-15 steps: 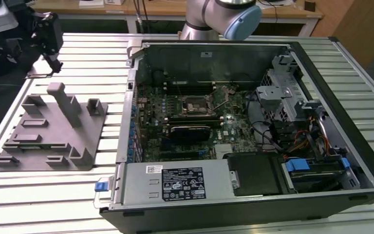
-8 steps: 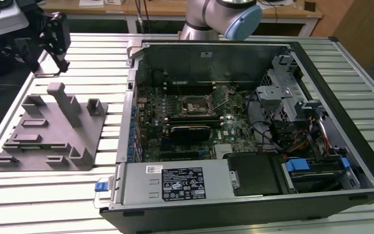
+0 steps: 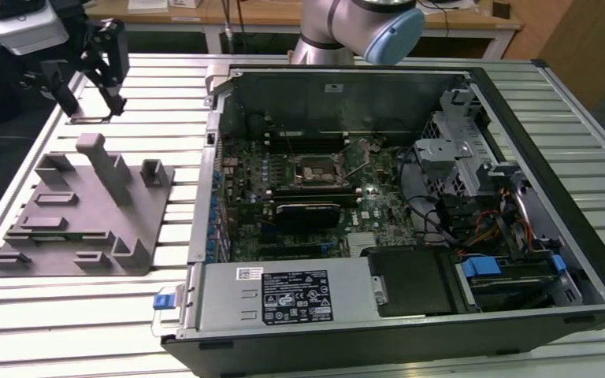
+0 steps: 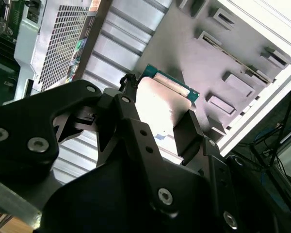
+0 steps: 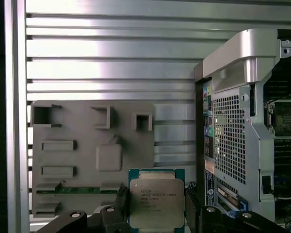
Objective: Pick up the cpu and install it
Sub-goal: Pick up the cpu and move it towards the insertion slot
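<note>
**A:** Silver-grey lid with a green rim. Is that the cpu [image 5: 156,201]?

**B:** Yes. The gripper [image 3: 92,112] has it clamped. In both wrist views a black finger [image 4: 186,128] presses on each of two opposite edges. The jaws are closed only to the chip's width.

**A:** Where is that in the scene?

**B:** In the exterior view it's at the far left, held above the slatted aluminium table [image 3: 72,315]. It is just past the far end of the grey fixture block [image 3: 82,213].

**A:** And the computer?

**B:** The open computer case [image 3: 554,157] lies to the right of the fixture, with its motherboard [image 3: 250,205] facing up. The CPU socket [image 3: 315,172] sits near the board's middle, well apart from the gripper. A labelled power supply [image 3: 281,295] sits in the case's near-left corner.
</note>
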Controlling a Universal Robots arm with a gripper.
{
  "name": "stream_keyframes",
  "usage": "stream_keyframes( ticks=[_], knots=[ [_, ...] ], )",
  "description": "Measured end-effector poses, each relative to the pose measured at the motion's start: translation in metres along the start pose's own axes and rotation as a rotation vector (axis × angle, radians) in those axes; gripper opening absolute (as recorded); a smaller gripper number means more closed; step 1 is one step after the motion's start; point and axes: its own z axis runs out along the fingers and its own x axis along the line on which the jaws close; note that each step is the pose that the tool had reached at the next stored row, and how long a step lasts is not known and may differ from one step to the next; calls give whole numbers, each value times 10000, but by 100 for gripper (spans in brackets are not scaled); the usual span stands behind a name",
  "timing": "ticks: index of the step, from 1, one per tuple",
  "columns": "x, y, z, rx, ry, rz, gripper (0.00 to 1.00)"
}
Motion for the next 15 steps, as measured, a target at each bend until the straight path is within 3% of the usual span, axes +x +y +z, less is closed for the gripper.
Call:
stream_keyframes(
  ticks=[15],
  knots=[
    [-346, 62, 30, 5, 11, -1, 55]
  ],
)
